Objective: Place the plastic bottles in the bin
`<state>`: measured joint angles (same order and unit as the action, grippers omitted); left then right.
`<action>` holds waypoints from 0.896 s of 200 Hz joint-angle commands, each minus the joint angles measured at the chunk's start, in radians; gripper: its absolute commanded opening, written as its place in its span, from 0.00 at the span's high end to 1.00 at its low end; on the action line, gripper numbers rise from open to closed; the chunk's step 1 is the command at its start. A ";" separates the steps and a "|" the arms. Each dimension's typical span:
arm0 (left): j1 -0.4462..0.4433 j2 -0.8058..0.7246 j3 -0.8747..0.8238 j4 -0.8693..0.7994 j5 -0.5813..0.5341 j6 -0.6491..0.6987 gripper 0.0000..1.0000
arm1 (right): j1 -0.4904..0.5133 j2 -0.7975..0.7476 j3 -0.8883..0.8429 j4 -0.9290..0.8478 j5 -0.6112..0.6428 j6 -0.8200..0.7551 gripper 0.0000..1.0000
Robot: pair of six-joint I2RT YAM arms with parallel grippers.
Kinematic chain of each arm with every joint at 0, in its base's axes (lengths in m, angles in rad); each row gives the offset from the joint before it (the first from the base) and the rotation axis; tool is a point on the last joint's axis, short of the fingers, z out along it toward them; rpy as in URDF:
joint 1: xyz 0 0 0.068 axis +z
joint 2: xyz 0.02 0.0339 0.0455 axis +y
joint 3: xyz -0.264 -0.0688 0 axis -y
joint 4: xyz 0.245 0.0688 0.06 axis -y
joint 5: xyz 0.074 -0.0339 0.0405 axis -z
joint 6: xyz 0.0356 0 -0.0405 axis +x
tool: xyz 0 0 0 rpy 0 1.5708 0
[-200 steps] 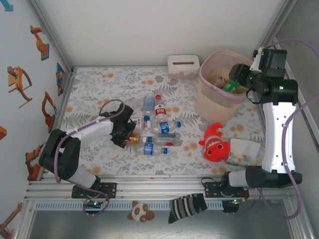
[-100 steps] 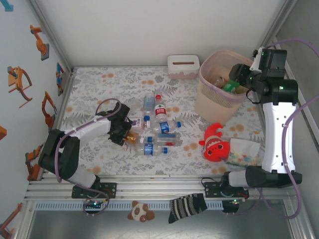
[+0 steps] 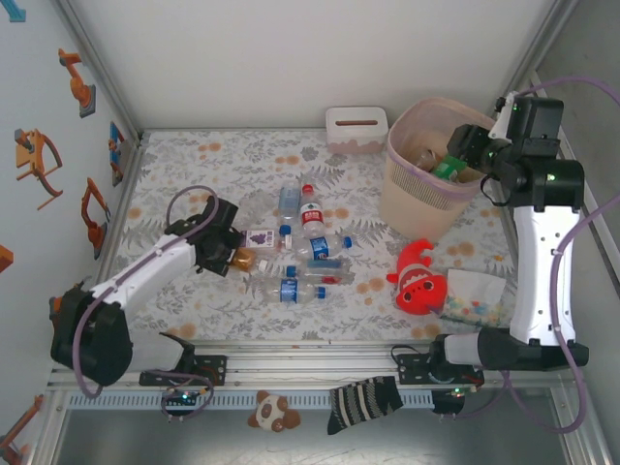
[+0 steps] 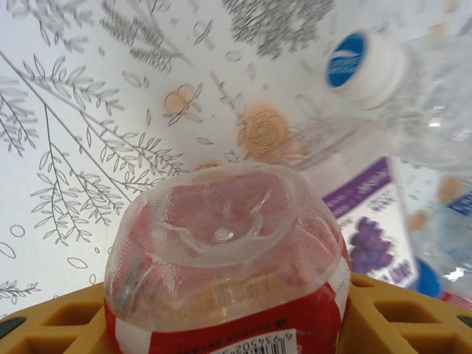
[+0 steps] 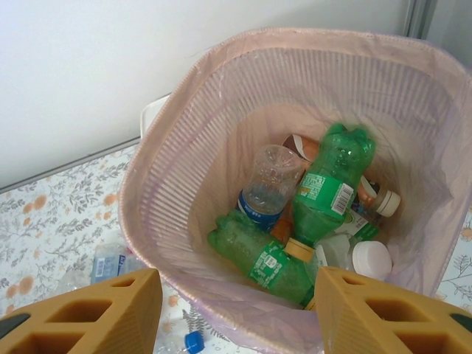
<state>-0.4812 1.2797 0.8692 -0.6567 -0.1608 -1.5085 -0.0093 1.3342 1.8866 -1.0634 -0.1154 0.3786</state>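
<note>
The step in hand was a pick-up on the left side. The left gripper (image 3: 227,255) lay low over the tabletop (image 3: 184,165) at the left end of the loose bottles (image 3: 302,254). Its yellow fingers (image 4: 51,324) were closed in against a red-labelled bottle (image 4: 221,258), seen base-on in the left wrist view. The bottle sat squarely between the 2 pads and looked gripped, though how firmly could not be told. Just past it lay a purple-labelled bottle (image 4: 361,221) and a clear one with a blue-and-white cap (image 4: 361,63), both on the floral cloth.

The right gripper (image 5: 236,313) hung above the bin (image 3: 407,199) at the far right, its jaws apart with nothing between them. Inside the bin lay 2 green bottles (image 5: 328,184), a clear bottle (image 5: 269,181) and a few more beneath them. So part of the task was done, with several bottles left on the tabletop.

The next move would probably call for lifting the red-labelled bottle clear of its neighbours. It would then have to be carried across the pile to the bin, which stood well apart from the left gripper. The red clownfish plush (image 3: 418,276) and the white tissue box (image 3: 356,126) were near the bin and should be left alone. The right arm over the rim might need to make room first.
</note>
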 commanded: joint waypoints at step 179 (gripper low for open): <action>0.016 -0.590 -0.045 0.692 0.592 1.151 0.47 | 0.219 -0.268 -0.443 0.850 -0.773 -0.072 0.38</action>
<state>-0.4694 0.6670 0.7673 -0.0769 0.1799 -0.5022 0.1303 1.0801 1.4628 -0.3405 -0.7803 0.3649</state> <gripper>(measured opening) 0.537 0.608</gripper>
